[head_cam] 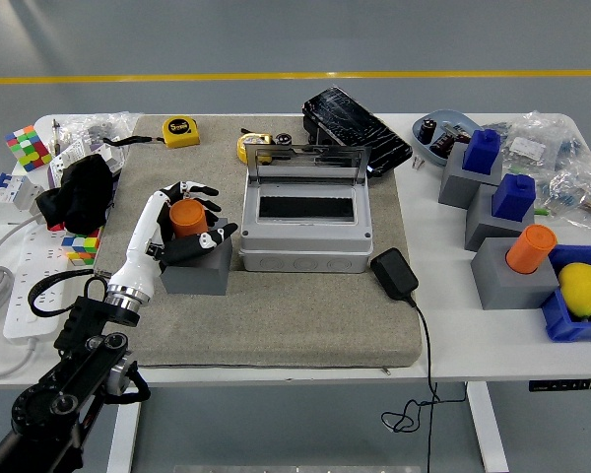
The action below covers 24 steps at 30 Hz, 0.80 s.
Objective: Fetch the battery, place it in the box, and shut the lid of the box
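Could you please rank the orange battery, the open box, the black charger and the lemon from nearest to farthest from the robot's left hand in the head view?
From the left hand:
1. Orange battery, within the fingers, on its grey block.
2. Open box, just right of the hand, mid-mat.
3. Black charger, at the mat's right edge.
4. Lemon, in the blue bin, far right.

The left hand partly hid the orange battery; whether its fingers touched it was unclear.
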Each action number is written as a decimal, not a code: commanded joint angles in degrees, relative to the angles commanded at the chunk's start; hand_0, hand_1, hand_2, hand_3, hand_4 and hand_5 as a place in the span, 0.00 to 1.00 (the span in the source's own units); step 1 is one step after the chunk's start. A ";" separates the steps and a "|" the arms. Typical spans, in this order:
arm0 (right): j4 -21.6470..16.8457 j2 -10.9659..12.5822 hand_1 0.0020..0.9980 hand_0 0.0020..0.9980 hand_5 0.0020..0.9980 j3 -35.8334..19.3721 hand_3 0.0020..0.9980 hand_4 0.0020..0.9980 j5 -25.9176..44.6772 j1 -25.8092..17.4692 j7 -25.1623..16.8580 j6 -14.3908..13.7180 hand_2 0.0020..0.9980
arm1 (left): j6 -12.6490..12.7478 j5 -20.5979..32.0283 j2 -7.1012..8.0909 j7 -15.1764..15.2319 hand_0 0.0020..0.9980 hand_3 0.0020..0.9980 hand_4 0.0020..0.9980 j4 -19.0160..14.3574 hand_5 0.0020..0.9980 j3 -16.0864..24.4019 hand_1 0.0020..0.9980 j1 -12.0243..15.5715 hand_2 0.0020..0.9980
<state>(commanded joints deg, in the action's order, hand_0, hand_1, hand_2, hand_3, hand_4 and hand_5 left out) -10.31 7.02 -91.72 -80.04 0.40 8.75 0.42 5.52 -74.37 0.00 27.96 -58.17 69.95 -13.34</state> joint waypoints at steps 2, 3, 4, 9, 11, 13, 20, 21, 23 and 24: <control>0.00 -0.01 0.63 0.63 0.43 0.03 0.56 0.99 0.04 0.00 -0.01 0.00 0.65 | 0.00 0.56 0.00 0.06 0.25 0.40 0.83 0.39 0.00 -0.13 0.30 -0.17 0.33; 0.00 -0.02 0.63 0.63 0.43 0.06 0.56 0.99 0.07 0.02 -0.02 -0.02 0.65 | -0.01 1.28 0.00 0.18 0.25 0.40 0.83 0.70 0.00 -0.23 0.30 -0.28 0.33; 0.00 -0.02 0.63 0.63 0.43 0.07 0.56 0.99 0.07 0.02 -0.03 -0.03 0.65 | -0.01 1.50 0.00 0.23 0.25 0.40 0.83 0.80 0.00 -0.26 0.30 -0.32 0.33; 0.00 -0.06 0.63 0.63 0.43 0.22 0.56 0.99 0.09 0.05 -0.08 -0.06 0.65 | 0.24 4.05 0.00 1.34 0.16 0.33 0.72 2.08 0.00 -0.71 0.22 -0.92 0.26; 0.00 -0.09 0.63 0.63 0.43 0.31 0.56 0.99 0.12 0.08 -0.16 -0.10 0.65 | 0.33 4.70 0.00 1.79 0.16 0.33 0.72 2.34 0.00 -0.84 0.22 -1.11 0.26; 0.00 -0.10 0.63 0.63 0.43 0.40 0.56 0.99 0.19 0.10 -0.23 -0.12 0.65 | 0.35 4.99 0.00 2.04 0.08 0.24 0.60 2.42 0.00 -0.95 0.10 -1.22 0.18; 0.00 -0.03 0.63 0.63 0.42 0.43 0.56 0.99 0.10 0.05 -0.34 -0.23 0.65 | 0.11 5.83 0.00 2.74 0.06 0.23 0.58 1.47 0.00 -1.56 0.09 -1.31 0.16; 0.00 -0.04 0.63 0.63 0.42 0.40 0.56 0.99 0.12 0.05 -0.35 -0.25 0.65 | 0.05 5.68 0.00 2.67 0.06 0.23 0.58 1.09 0.00 -1.70 0.09 -1.28 0.16; 0.00 -0.08 0.63 0.63 0.42 0.27 0.56 0.99 0.08 0.02 -0.35 -0.29 0.65 | 0.01 4.64 0.00 2.41 0.06 0.23 0.58 0.02 0.00 -1.91 0.09 -1.13 0.16; 0.00 -0.08 0.63 0.63 0.42 0.26 0.56 0.99 0.12 0.02 -0.38 -0.30 0.65 | 0.03 4.12 0.00 2.28 0.06 0.23 0.58 -0.54 0.00 -2.01 0.09 -1.08 0.16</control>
<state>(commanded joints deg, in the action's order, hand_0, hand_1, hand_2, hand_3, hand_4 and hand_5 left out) -10.31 6.94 -91.46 -79.92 0.41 8.37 0.13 5.55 -70.25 0.00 30.24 -58.72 67.95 -14.43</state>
